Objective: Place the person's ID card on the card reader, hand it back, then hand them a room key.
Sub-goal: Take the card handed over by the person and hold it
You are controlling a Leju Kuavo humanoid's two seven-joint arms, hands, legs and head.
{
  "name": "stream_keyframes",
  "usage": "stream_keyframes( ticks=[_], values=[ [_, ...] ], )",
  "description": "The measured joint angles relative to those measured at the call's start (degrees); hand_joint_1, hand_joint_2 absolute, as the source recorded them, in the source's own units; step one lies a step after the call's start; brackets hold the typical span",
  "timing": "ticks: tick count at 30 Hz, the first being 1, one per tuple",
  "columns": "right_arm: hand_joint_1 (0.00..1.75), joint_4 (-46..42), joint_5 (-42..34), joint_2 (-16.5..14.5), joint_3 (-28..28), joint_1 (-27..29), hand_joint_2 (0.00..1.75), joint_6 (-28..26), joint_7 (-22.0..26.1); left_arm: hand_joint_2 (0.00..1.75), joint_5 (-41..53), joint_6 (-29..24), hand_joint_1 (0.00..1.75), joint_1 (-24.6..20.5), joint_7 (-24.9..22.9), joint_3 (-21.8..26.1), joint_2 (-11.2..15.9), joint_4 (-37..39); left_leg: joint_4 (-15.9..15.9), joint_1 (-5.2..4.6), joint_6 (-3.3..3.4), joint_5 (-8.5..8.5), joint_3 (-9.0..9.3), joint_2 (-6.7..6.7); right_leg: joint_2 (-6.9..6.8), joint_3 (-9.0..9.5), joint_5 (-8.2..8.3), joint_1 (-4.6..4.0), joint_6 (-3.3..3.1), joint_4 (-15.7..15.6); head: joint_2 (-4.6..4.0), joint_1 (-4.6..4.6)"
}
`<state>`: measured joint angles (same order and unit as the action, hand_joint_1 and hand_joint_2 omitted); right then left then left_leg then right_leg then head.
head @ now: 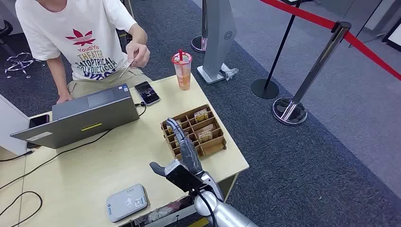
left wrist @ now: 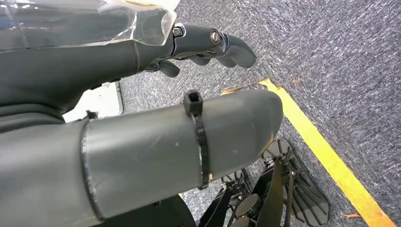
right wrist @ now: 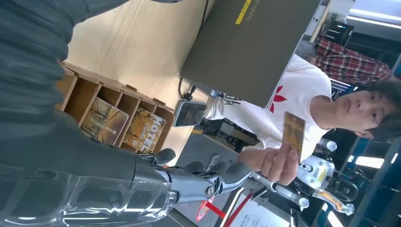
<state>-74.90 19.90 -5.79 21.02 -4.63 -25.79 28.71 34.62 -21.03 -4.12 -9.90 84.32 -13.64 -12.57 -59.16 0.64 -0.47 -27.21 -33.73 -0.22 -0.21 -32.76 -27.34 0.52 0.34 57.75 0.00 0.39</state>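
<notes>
A person in a white T-shirt sits behind the table and holds up a brownish card (head: 126,67) (right wrist: 293,130) between the fingers. My right hand (head: 182,151) (right wrist: 203,182) hovers over the near part of the cardboard box (head: 218,141) of room key cards (head: 201,115) (right wrist: 147,128). Its fingers stretch toward the person and hold nothing. The grey card reader (head: 126,202) lies at the table's near edge with nothing on it. My left hand (left wrist: 142,52) hangs beside the table above the carpet, with its fingers loosely extended and nothing in them.
An open grey laptop (head: 90,116) stands at the left of the table, with cables trailing over the tabletop. A phone (head: 147,92) and an orange drink cup (head: 182,71) sit near the far edge. Barrier posts (head: 289,111) with a red belt stand on the carpet to the right.
</notes>
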Motion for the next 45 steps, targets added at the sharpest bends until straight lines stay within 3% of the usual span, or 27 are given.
stream_keyframes(
  ticks=[3,10,21,27,41,43,45],
  values=[
    [0.00,-0.01,1.96,0.00,0.02,-0.12,1.75,-1.86,0.41,0.00,0.07,0.04,0.00,-0.01,0.01,-0.01,0.01,0.00,0.00,0.00,0.00,0.00,0.00,0.00,0.00,0.00,0.00,0.00,0.00,0.00,0.00,0.00],
    [0.00,-0.03,13.53,-0.08,-0.05,-2.48,1.75,-12.56,2.29,0.00,0.92,0.31,0.00,-0.07,0.22,-0.05,0.08,0.00,0.00,0.00,0.00,0.00,0.01,0.01,0.01,0.00,0.00,0.00,0.00,0.00,0.00,0.00],
    [0.00,-0.65,31.15,-5.30,-7.69,-5.18,1.75,-13.25,9.04,0.00,2.24,0.25,0.00,-0.15,0.23,-0.35,0.62,0.00,0.00,0.01,-0.01,0.01,0.01,0.01,0.02,0.00,0.00,0.00,0.00,0.01,0.00,0.00],
    [0.00,0.38,33.64,-6.92,-10.37,-7.77,1.75,-13.25,10.98,0.00,2.26,-0.27,0.00,-0.34,-0.20,-0.48,0.72,0.00,0.00,0.00,0.00,0.01,0.01,0.01,0.02,0.00,0.01,0.00,0.00,0.01,0.00,0.00],
    [0.00,5.40,33.33,-7.13,-10.57,-12.91,1.75,-13.25,11.09,0.00,1.39,-1.09,0.00,-0.41,-0.26,-0.48,0.60,0.00,0.00,0.00,0.01,0.02,0.01,0.01,0.02,0.00,0.01,0.00,0.00,0.01,0.00,0.01],
    [0.17,5.85,33.17,-7.13,-10.57,-13.19,1.75,-13.25,11.10,0.00,1.34,-1.10,0.00,-0.41,-0.26,-0.48,0.59,0.00,0.00,0.00,0.01,0.02,0.01,0.01,0.03,0.00,0.01,0.00,0.00,0.01,0.00,0.00],
    [0.63,6.45,32.73,-7.13,-10.57,-13.56,1.75,-13.25,11.10,0.00,1.19,-1.10,0.00,-0.41,-0.26,-0.48,0.58,0.00,0.00,0.00,0.01,0.02,0.01,0.01,0.03,0.00,0.01,0.00,0.00,0.01,0.00,0.00]
  ],
)
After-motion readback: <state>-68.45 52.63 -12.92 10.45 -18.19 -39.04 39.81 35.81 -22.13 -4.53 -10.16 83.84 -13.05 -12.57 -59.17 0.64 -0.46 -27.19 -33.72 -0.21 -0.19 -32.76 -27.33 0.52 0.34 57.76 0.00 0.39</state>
